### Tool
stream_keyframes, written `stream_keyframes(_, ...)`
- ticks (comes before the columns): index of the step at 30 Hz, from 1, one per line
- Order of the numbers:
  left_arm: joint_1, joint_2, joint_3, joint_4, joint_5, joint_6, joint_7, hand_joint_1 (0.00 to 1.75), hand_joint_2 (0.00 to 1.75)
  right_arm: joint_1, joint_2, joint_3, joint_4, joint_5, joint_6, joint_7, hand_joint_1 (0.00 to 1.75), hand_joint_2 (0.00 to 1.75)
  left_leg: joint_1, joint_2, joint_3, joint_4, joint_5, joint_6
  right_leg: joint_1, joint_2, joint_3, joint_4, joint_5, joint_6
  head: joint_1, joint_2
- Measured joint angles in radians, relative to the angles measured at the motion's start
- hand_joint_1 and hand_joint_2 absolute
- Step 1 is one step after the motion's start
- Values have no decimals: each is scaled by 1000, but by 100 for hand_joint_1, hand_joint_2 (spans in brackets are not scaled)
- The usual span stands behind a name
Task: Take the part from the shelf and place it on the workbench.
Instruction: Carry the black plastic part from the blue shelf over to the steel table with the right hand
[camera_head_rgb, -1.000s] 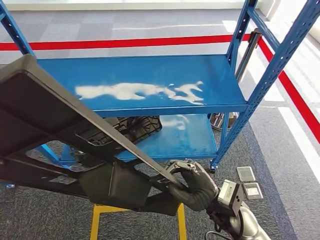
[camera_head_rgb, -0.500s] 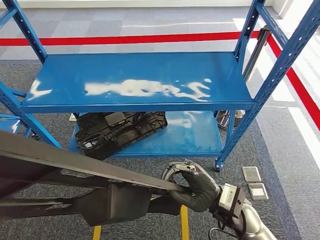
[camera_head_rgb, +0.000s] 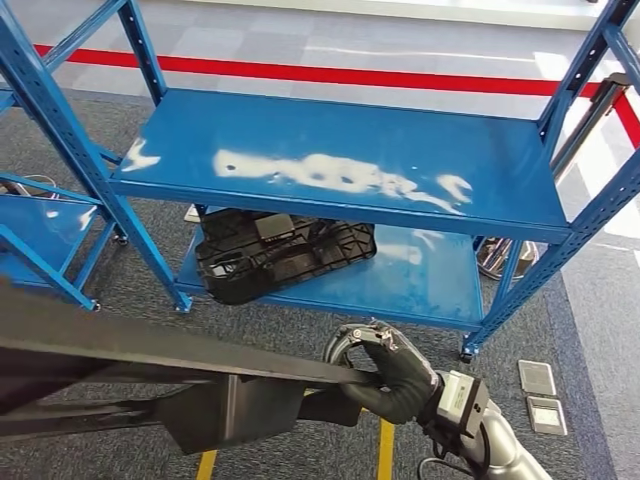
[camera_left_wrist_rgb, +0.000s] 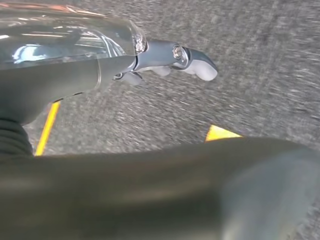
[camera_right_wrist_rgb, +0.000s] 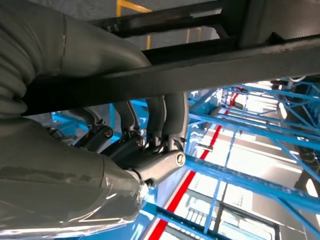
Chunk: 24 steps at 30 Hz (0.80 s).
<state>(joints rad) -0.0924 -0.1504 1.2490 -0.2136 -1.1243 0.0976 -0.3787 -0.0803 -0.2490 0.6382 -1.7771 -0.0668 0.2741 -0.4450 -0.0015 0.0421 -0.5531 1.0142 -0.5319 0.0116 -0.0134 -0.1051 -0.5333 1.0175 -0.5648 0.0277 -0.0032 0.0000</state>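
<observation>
Blue shelf over grey carpet, long black part lying crosswise, right hand fingers wrapped round its edge

The long black part runs off the head view's left edge, so its far end can't be seen, and the left hand has no hold on it. In the left wrist view the left thumb is a blurred dark mass, cut off on three sides, and the left hand shows its back and outstretched fingers. The second black part on the lower shelf is half hidden by the upper shelf.
</observation>
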Motion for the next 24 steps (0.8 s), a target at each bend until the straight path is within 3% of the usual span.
stream_keyframes(1, -1, 1, -2, 0, -5, 1, 4, 0, 175, 11, -7, -2, -10, 8, -8, -4, 175, 175, 3, -9, -1, -2, 4, 8, -2, 20, -7, 21, -19, 3, 0, 0)
stream_keyframes(3, -7, 2, -11, 0, -15, 2, 10, 0, 175, 38, -24, -6, -28, 21, -21, -9, 175, 175, 5, -29, -3, -4, 8, 18, -4, 74, -51, 125, -83, 5, 1, 0)
stream_keyframes(5, -14, 4, -21, 0, -23, 1, 15, 0, 175, 62, -38, -10, -41, 32, -27, -13, 175, 175, 4, -52, -5, -4, 10, 21, -3, 96, -107, 248, -130, 4, 1, 0)
stream_keyframes(6, -15, 4, -25, 0, -25, 0, 16, 0, 175, 71, -42, -11, -47, 37, -30, -15, 175, 175, 3, -64, -5, -3, 10, 21, -3, 100, -118, 271, -127, 5, 1, 0)
stream_keyframes(7, -17, 4, -28, 0, -27, -1, 17, 0, 175, 78, -45, -12, -53, 41, -32, -17, 175, 175, 2, -76, -4, -2, 10, 21, -3, 103, -112, 253, -104, 5, 1, 0)
stream_keyframes(8, -19, 4, -31, 0, -27, -3, 16, 0, 175, 83, -46, -14, -59, 44, -34, -18, 175, 175, 2, -89, -3, 0, 10, 21, -3, 111, -89, 200, -67, 5, 1, 0)
stream_keyframes(10, -25, 4, -36, 0, -27, -5, 14, 0, 175, 89, -49, -18, -69, 47, -34, -19, 175, 175, 2, -114, -8, 7, 8, 17, -7, 160, -36, 72, -3, 2, 1, 0)
stream_keyframes(12, -30, 6, -41, 0, -27, -6, 10, 0, 175, 93, -50, -22, -74, 48, -32, -19, 175, 175, 5, -137, -21, 13, 10, 7, -9, 198, -16, 13, 12, -3, 1, 0)
stream_keyframes(14, -28, 10, -44, 0, -27, -6, 7, 0, 175, 90, -50, -24, -77, 47, -26, -22, 175, 175, 8, -157, -31, 14, 14, -7, -8, 183, -15, 7, 10, -10, 0, 0)
stream_keyframes(16, -25, 13, -44, 1, -26, -8, 4, 0, 175, 82, -48, -25, -78, 45, -18, -26, 175, 175, 7, -131, -43, 33, -2, -18, -11, 156, -12, 2, 13, -20, 0, 0)
stream_keyframes(18, -28, 17, -45, 1, -25, -10, 0, 0, 175, 77, -47, -24, -78, 43, -10, -31, 175, 175, 6, -79, -86, 124, -54, -28, -12, 123, -11, 0, 12, -28, 0, 0)
stream_keyframes(20, -28, 20, -45, 1, -22, -12, -6, 0, 175, 73, -46, -23, -77, 41, -1, -35, 175, 175, 10, -58, -142, 244, -104, -37, -10, 89, -10, 0, 9, -32, 0, 0)
stream_keyframes(21, -26, 21, -45, 1, -21, -13, -8, 0, 175, 70, -45, -22, -76, 40, 3, -36, 175, 175, 11, -54, -155, 274, -108, -40, -10, 74, -10, 1, 8, -32, 0, 0)
stream_keyframes(22, -24, 22, -45, 1, -19, -13, -10, 0, 175, 65, -44, -22, -75, 39, 7, -36, 175, 175, 12, -52, -149, 265, -94, -40, -10, 61, -9, 1, 7, -32, 0, 0)
stream_keyframes(24, -22, 25, -45, 1, -18, -13, -14, 0, 175, 55, -41, -21, -74, 36, 13, -37, 175, 175, 9, -28, -89, 151, -31, -33, -9, 36, -3, 1, 2, -29, -1, 0)
